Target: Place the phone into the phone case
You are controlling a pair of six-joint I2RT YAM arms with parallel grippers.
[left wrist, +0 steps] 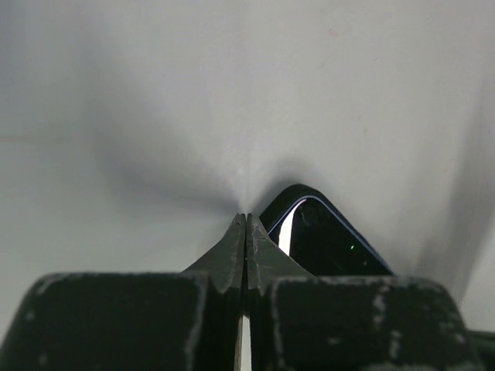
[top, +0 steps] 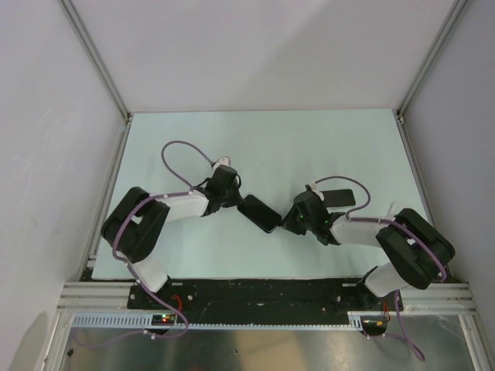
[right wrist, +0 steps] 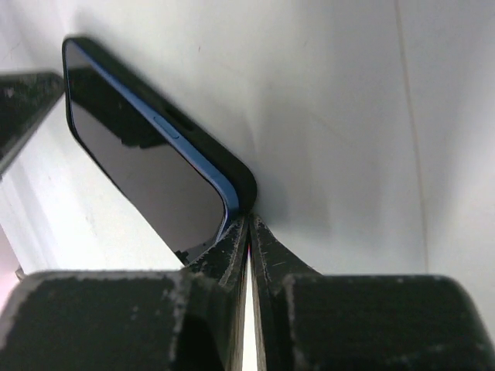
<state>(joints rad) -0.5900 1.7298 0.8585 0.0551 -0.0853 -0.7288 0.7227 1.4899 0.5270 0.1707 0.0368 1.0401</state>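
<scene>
The left gripper (left wrist: 245, 219) is clenched: its two fingers (left wrist: 224, 259) press flat together with nothing between them. Just to the right of their tips, and a little beyond, a rounded corner of the phone (left wrist: 329, 243) lies on the table (left wrist: 155, 116). It is close to the tips, but I cannot tell whether it touches them.

The right gripper (right wrist: 248, 222) is also closed, with only a thin bright slit between its fingers (right wrist: 271, 255) and nothing pinched. Its tips sit right at the near corner of the phone, which stretches away from them up and to the left, screen up and dark. A blue edge runs along the screen, and outside it a black rim, the case (right wrist: 238, 176), wraps the side and corner beside the tips. Whether the phone is fully seated all round cannot be told.

From above, the phone lies flat between the two sets of fingertips, the left gripper at its far-left end and the right gripper off its right end. A dark flat piece (top: 339, 197) lies just behind the right gripper; what it is cannot be told.
</scene>
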